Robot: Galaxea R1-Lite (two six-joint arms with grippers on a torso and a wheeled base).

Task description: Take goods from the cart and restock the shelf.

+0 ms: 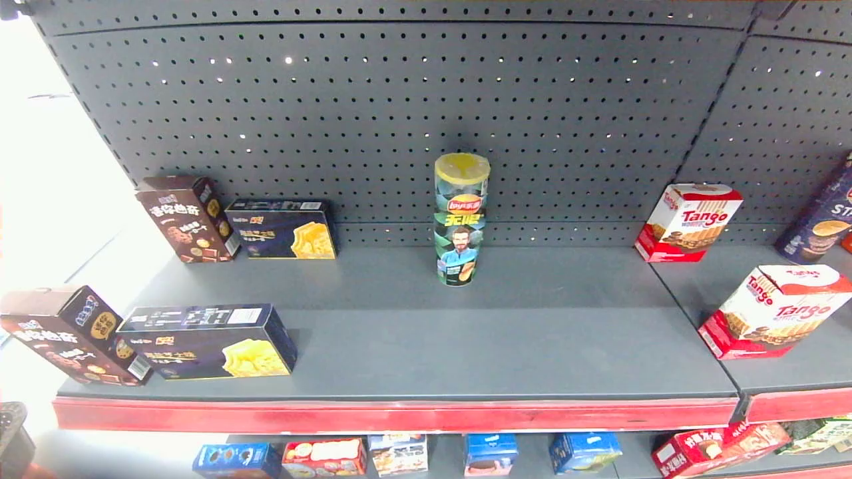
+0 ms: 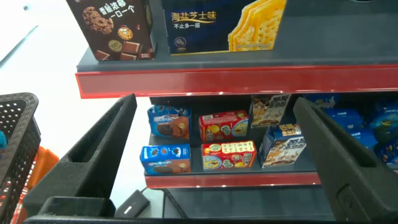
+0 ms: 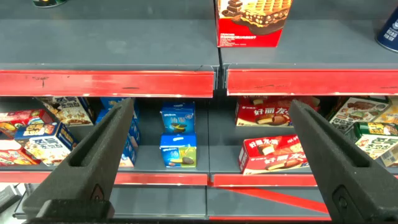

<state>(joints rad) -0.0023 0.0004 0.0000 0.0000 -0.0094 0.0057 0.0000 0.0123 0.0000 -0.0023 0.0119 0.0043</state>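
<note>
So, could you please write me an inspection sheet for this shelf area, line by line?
Surface: grey shelf with a red front strip, bare across the middle.
Job's things: chips can upright at centre back; brown cookie boxes and dark blue cracker boxes, two each, at the left; two red-and-white wafer boxes on the section to the right.
Clutter: nothing seen.
Grippers: left gripper and right gripper open, holding nothing.
Cables: a black cable below the lower shelf, by a small dark device.
Surroundings: pegboard back wall; lower shelf with small boxes; black mesh basket.
</note>
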